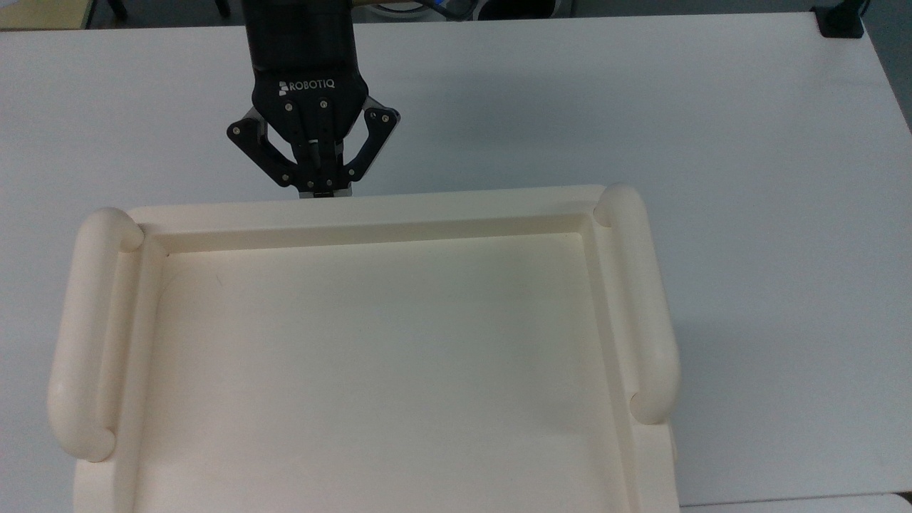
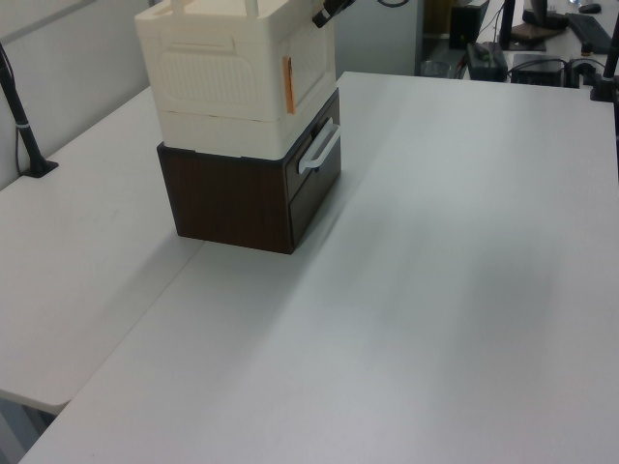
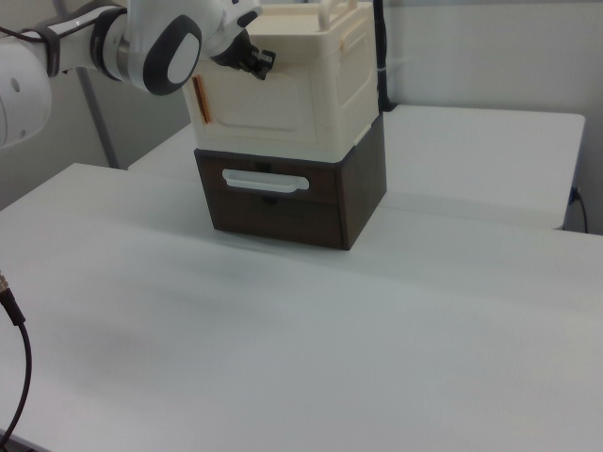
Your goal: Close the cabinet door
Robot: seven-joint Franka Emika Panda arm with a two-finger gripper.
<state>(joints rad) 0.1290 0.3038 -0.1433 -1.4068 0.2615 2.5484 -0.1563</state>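
Two fingers of the hand (image 1: 318, 191) are seen pinched together, nothing held, tips at the cabinet (image 1: 370, 214) top edge, upper left.

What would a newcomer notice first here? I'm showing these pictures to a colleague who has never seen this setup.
First, the cream cabinet stacked on a dark brown drawer unit in the middle of a white table. Next, the black gripper, fingers shut, right at the cabinet's front top edge in the top view. The cabinet door looks flush with the cabinet front, its orange strip handle at the right view's left.
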